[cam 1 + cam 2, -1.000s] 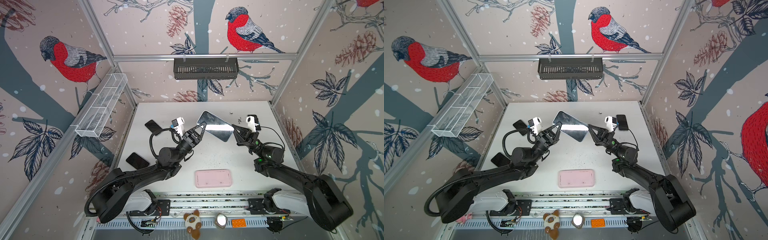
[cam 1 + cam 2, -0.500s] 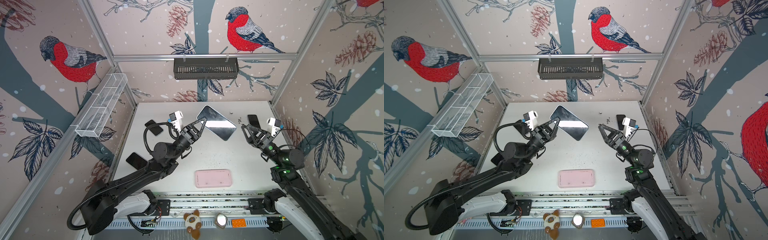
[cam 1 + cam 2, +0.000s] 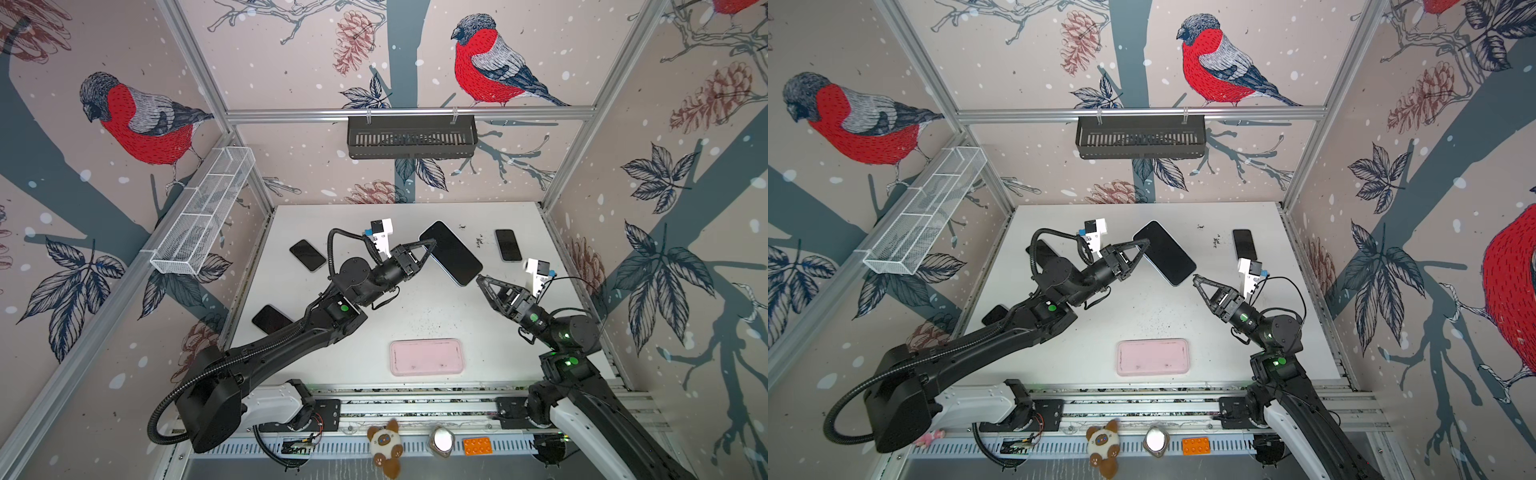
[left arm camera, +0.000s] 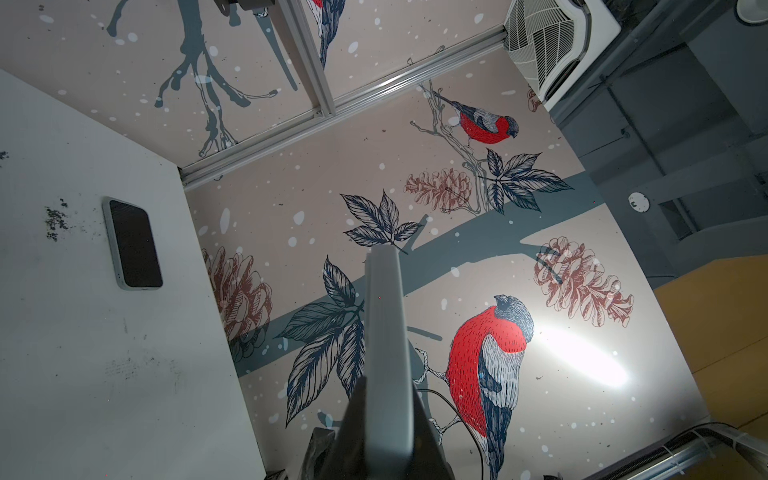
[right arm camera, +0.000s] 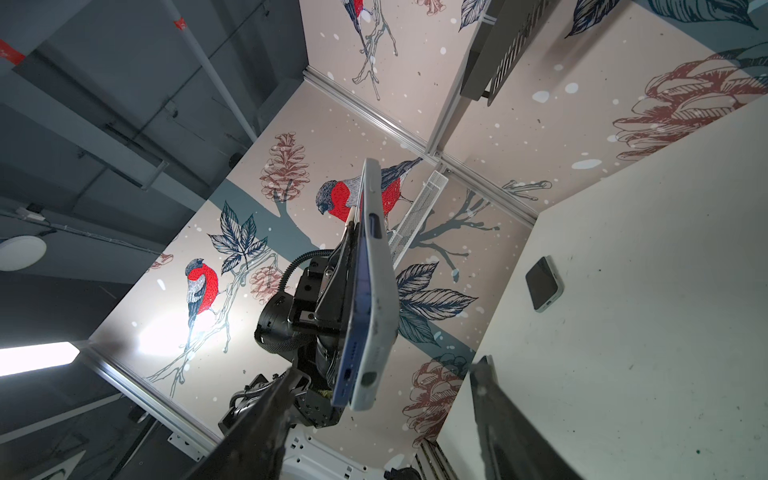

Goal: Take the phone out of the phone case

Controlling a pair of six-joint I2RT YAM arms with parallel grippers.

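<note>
The white desk (image 3: 415,316) is scuffed and speckled, between walls of bird wallpaper. My left tool (image 3: 431,244) is clamped on a corner of the phone (image 3: 451,254), a thin slab of dark glossy glass, tilted above the desk. A pale matte phone case (image 5: 376,291) wraps its blue edge. My right tool (image 3: 481,281) has its jaws apart, just before the phone's lower end. Near the desk's front edge a pink case (image 3: 427,356) lies flat.
</note>
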